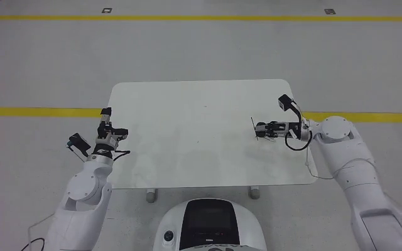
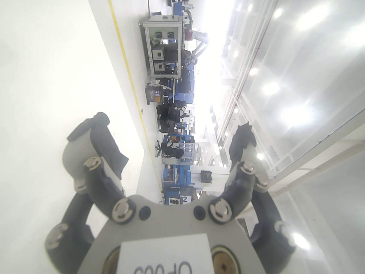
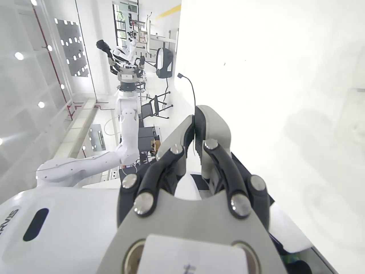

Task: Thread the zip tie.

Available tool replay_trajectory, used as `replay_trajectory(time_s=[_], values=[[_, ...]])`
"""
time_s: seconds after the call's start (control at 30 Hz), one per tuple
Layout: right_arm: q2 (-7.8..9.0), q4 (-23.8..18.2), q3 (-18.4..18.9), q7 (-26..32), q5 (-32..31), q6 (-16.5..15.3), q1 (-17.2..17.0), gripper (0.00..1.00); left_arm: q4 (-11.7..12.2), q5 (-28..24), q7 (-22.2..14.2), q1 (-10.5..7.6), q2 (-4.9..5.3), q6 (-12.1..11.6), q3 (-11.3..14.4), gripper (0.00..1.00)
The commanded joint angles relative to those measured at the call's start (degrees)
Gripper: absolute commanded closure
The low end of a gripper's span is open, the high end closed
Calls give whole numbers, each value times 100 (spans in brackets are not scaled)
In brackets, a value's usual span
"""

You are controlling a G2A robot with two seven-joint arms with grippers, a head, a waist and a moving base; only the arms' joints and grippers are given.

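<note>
Near the right edge of the table [image 1: 188, 100], the right gripper [image 1: 260, 130] has its fingers pressed together on a black zip tie [image 1: 254, 122], pinching it about mid-length. The tie's long axis runs roughly from the far edge toward the near edge, crosswise to the fingers, which point at the left edge. In the right wrist view the strap [image 3: 193, 92] curves out past the fingertips to a small square head [image 3: 180, 75].

The left gripper [image 1: 114, 123] sits at the left edge, well apart from the tie, spread wide with nothing between its fingers [image 2: 97, 141]. The right arm is plainly nearer, so threading probably turns on bringing tail and head together.

The tail end is mostly hidden behind the pads, the head's slot is too small to make out, and I cannot tell whether the tie touches the table.
</note>
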Motion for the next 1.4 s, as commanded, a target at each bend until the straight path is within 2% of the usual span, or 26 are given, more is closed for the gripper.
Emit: replay_trajectory(time_s=[0.0,0.13,0.2,0.3,0.43,0.53,0.8,0.9,0.97,1.07,1.2,1.23,1.37], values=[[-20,-86,-40,-161,101,277,-18,100,0,0,0,0,0,0,0,0],[-89,224,-31,25,974,968,137,100,0,0,0,0,0,0,0,0],[-143,567,-61,254,1476,1367,298,100,0,0,0,0,0,0,0,0],[-223,1024,-171,472,1868,1803,551,100,0,0,0,0,0,0,0,0],[-330,1510,-375,686,2187,2231,818,100,0,0,0,0,0,0,0,0],[-383,1760,-498,686,2375,2334,944,100,0,0,0,0,0,0,0,0],[-383,1760,-498,686,2375,2334,944,100,0,0,0,0,0,0,0,0],[-384,1537,-548,326,2222,2418,835,100,-5,66,1,-18,1,-27,2,0],[-371,1389,-540,160,2156,2500,785,100,-7,353,51,-47,0,-166,26,0],[-352,1140,-549,-29,2030,2693,735,100,-61,1133,189,-55,4,-454,113,0],[-344,892,-585,-261,1918,3037,706,100,-171,2491,298,-1,18,-904,306,0],[-348,865,-588,-217,1984,3167,704,100,-141,2781,443,2,22,-926,275,0],[-348,865,-588,-217,1984,3167,704,100,-141,2781,443,2,22,-926,275,0]])
